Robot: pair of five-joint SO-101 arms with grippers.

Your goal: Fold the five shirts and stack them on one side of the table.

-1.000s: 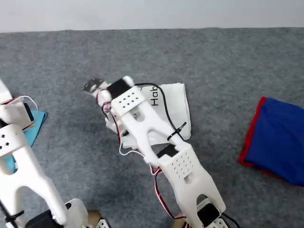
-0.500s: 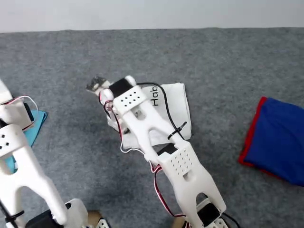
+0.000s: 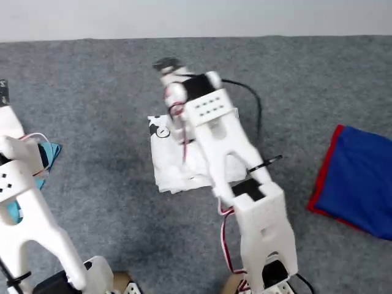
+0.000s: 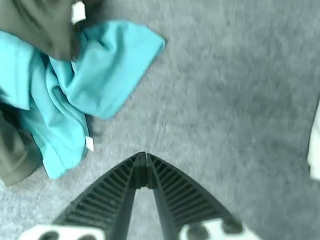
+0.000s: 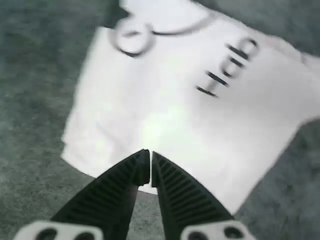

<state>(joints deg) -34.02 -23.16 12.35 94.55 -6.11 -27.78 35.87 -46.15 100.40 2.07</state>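
A folded white shirt [image 3: 174, 162] with dark print lies mid-table, partly under my right arm. My right gripper [image 3: 166, 65] hangs above the shirt. In the right wrist view the gripper [image 5: 150, 153] is shut and empty over the white shirt [image 5: 190, 115]. A folded blue shirt with red trim [image 3: 358, 177] lies at the right edge. A crumpled teal shirt [image 4: 75, 85] and a dark shirt [image 4: 42, 22] lie at the left, beyond my left gripper [image 4: 146, 161], which is shut on nothing above bare carpet.
Grey carpet [image 3: 294, 86] covers the table up to a pale wall at the back. The teal shirt [image 3: 49, 160] peeks out beside my left arm [image 3: 24, 202] at the left edge. An edge of white cloth [image 4: 315, 150] appears in the left wrist view.
My right arm swung from the white shirt's left side toward the far edge and to the right. The shirt's left part, with a round print, is now uncovered. The left arm shifted slightly.
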